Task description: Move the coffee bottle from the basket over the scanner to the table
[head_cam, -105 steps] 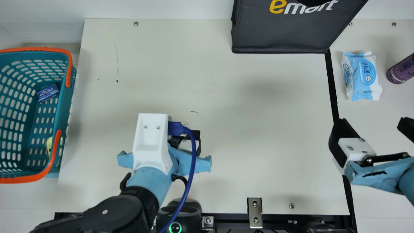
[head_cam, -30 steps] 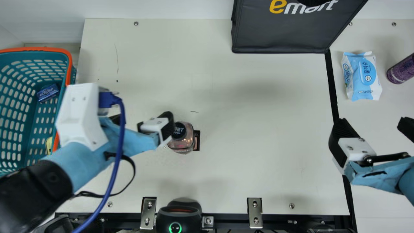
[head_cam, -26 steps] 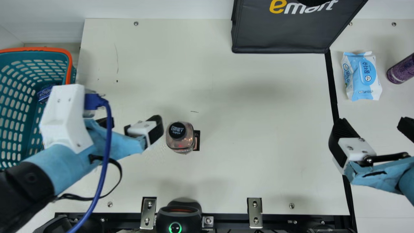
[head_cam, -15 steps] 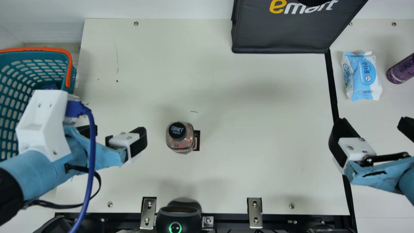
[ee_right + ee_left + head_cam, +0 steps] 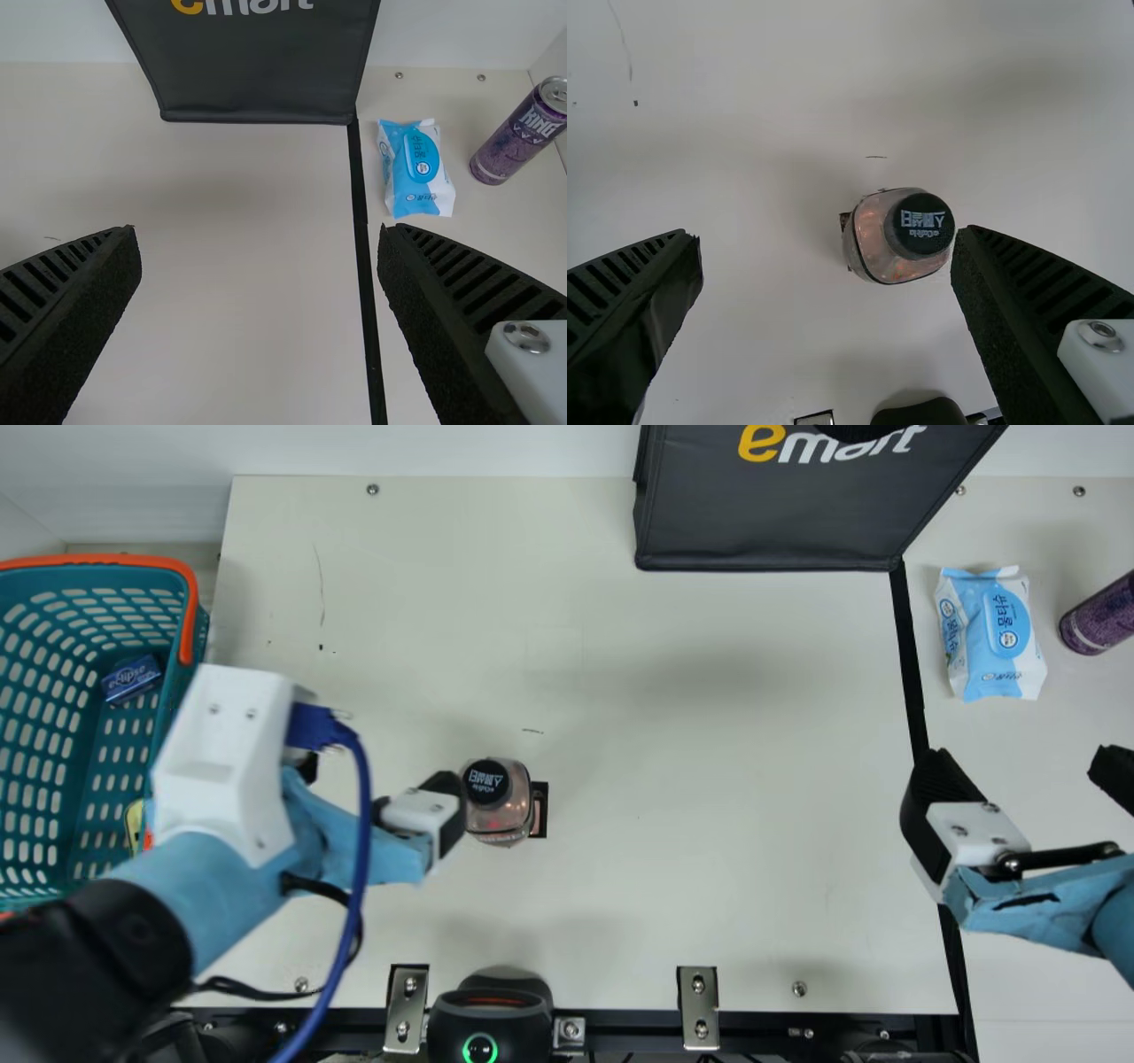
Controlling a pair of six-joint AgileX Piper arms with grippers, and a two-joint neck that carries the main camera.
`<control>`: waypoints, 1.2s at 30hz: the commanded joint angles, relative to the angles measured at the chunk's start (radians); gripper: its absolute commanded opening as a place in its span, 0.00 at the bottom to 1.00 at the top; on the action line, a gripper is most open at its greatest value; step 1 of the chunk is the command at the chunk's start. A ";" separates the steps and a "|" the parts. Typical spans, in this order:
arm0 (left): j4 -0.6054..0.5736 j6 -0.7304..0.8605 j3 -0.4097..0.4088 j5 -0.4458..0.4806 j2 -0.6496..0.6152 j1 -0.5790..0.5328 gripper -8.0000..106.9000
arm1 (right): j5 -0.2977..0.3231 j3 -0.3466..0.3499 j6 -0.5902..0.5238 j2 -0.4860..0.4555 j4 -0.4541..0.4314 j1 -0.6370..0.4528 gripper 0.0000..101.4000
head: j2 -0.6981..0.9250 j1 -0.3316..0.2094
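as the coffee bottle (image 5: 503,815) stands upright, cap (image 5: 486,781) up, left tool (image 5: 381,775) and right tool (image 5: 1019,769) gape.

White wall (image 5: 443,450) along the cream table's (image 5: 709,868) far edge.

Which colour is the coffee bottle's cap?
Black with white lettering; the cap shows best in the left wrist view.

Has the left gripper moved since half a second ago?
Yes. In the main view, the left gripper has shifted rightward, away from the basket and closer to the coffee bottle.
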 commanded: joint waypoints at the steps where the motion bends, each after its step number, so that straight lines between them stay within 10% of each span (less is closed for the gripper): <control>1: 0.058 -0.116 -0.002 0.004 0.035 -0.102 0.85 | 0.000 0.000 0.000 0.000 0.000 0.000 0.94 | 0.000 -0.030; 13: 0.230 -0.434 0.050 -0.022 0.142 -0.267 0.85 | 0.000 0.000 0.000 0.000 0.000 0.000 0.94 | 0.000 -0.030; 36: 0.450 -0.785 0.218 -0.194 0.289 -0.215 0.85 | 0.000 0.000 0.000 0.000 0.000 0.000 0.94 | 0.000 -0.030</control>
